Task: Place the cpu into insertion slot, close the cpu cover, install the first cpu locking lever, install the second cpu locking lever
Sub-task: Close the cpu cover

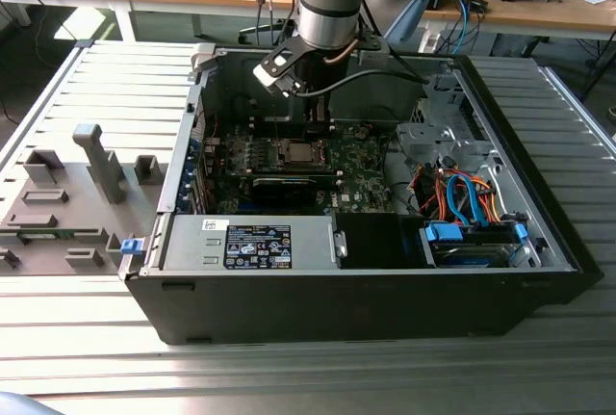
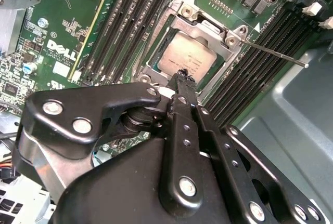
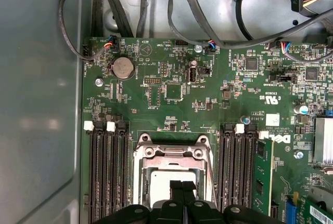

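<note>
The cpu (image 2: 191,56) lies flat in the insertion slot (image 2: 179,7) on the green board, its dull silver top showing through the window of the cpu cover (image 2: 217,33). The cover's silvery frame lies down around it. In the first wrist view the cpu (image 3: 160,185) and the cover (image 3: 171,162) sit just beyond my fingertips. My gripper (image 2: 182,76) (image 3: 182,187) is shut with nothing in it, its tips at the cpu's near edge. One thin locking lever (image 2: 273,52) sticks out sideways from the socket's corner. In the exterior view the gripper (image 1: 306,138) hangs inside the case above the socket (image 1: 298,153).
Black memory slots (image 3: 106,172) (image 3: 237,167) flank the socket on both sides. A long black expansion card (image 1: 294,184) lies in front of it. The case wall (image 1: 192,97), power supply (image 1: 255,242), and drive cage with cables (image 1: 472,198) hem in the board. Grey fixtures (image 1: 91,160) stand outside.
</note>
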Tool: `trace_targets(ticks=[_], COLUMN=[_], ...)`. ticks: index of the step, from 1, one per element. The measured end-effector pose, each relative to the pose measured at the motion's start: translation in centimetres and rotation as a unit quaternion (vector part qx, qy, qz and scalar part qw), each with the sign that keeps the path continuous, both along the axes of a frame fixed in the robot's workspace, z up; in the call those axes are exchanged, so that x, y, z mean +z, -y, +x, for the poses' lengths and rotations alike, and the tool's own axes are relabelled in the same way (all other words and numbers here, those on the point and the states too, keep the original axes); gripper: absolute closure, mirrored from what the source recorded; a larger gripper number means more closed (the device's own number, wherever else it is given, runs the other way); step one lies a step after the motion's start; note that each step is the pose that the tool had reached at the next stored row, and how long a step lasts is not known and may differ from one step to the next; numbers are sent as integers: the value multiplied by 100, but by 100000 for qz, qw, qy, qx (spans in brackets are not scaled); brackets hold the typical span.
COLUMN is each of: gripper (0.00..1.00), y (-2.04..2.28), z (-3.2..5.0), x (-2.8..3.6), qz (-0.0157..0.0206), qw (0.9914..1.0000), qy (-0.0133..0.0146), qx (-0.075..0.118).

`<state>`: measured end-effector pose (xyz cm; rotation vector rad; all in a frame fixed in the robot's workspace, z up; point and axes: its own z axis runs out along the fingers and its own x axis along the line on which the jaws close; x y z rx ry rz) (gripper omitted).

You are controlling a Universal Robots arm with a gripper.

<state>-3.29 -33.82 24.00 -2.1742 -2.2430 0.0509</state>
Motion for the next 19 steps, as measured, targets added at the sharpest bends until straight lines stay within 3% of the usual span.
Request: trace_targets(ticks=[19], gripper=[89], y=[10], z=[-24], x=[-53], qz=[-2], qw=[100000], qy=[-5], qx=[-1])
